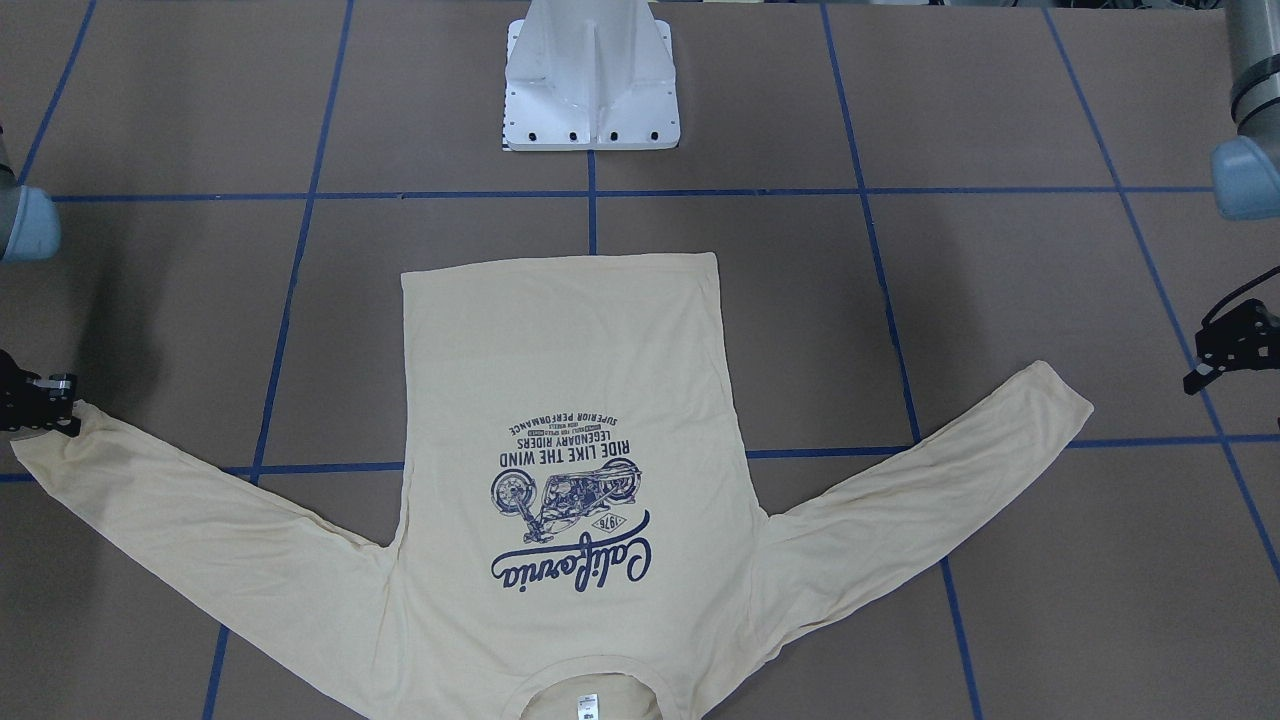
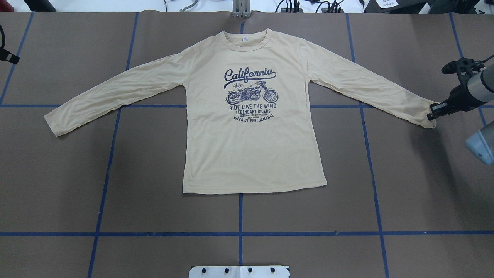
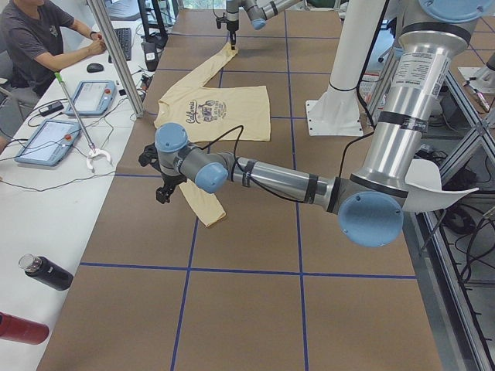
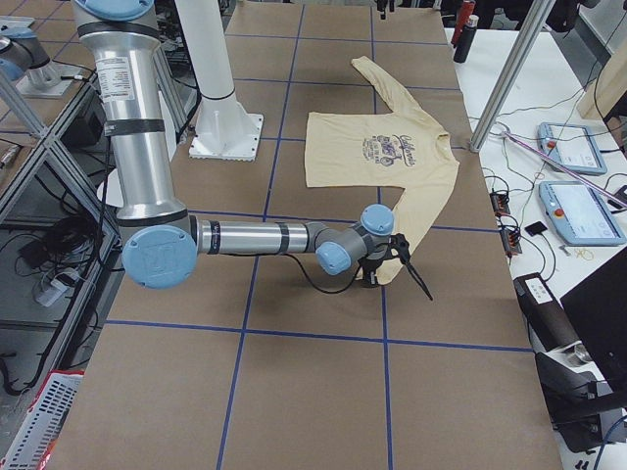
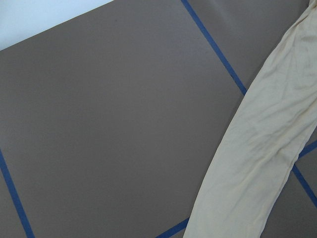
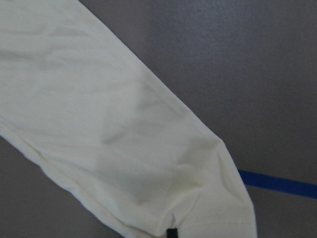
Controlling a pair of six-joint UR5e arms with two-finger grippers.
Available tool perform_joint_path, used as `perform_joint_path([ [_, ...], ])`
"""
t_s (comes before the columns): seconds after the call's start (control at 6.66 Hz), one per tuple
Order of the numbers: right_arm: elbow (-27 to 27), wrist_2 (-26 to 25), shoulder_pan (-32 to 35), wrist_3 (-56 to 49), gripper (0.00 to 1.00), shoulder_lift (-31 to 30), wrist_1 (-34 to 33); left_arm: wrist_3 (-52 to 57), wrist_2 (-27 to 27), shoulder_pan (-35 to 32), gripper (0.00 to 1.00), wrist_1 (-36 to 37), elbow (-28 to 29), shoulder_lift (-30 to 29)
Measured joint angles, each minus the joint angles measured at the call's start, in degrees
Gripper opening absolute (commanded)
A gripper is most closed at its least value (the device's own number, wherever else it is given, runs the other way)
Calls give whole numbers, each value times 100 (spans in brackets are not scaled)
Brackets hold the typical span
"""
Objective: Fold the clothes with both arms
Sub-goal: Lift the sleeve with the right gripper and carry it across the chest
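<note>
A pale cream-yellow, long-sleeved T-shirt (image 2: 251, 154) of thin, faintly creased cloth lay flat on the middle of the worktop (image 2: 58, 173), sleeves spread wide and a navy motorcycle print (image 2: 250, 94) facing up. The worktop was matte brown, crossed by blue tape lines (image 2: 154, 234). A wide stretch of it separated the straight hem from the robot's white base (image 1: 592, 80).

The right gripper (image 2: 431, 115) pinched the cuff (image 2: 422, 111) on the robot's right. The left gripper (image 1: 1205, 372) hung well apart from the other sleeve, and it was open.
</note>
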Motion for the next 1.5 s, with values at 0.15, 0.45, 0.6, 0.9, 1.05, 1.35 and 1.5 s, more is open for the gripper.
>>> perform_joint_path([
  [0.15,107,332,125,178,0,179,2,-4,-1,0,99,1,-2,0],
  [0.45,136,804,249,800,0,954,-16,-6,5,-2,99,1,-2,5],
  [0.6,-68,855,190,1350,0,1590,-31,-5,9,-4,99,1,10,8],
  [0.9,-757,795,-106,1896,0,2744,-48,-1,16,-1,99,3,49,8],
  [1.05,-1046,676,-270,1984,0,3255,-50,-4,16,-2,99,7,71,9],
  [1.35,-1428,409,-493,2205,0,4151,-65,-6,19,-2,99,9,114,31],
  [1.5,-1698,121,-651,2301,0,4728,-93,-7,21,-1,99,10,140,31],
])
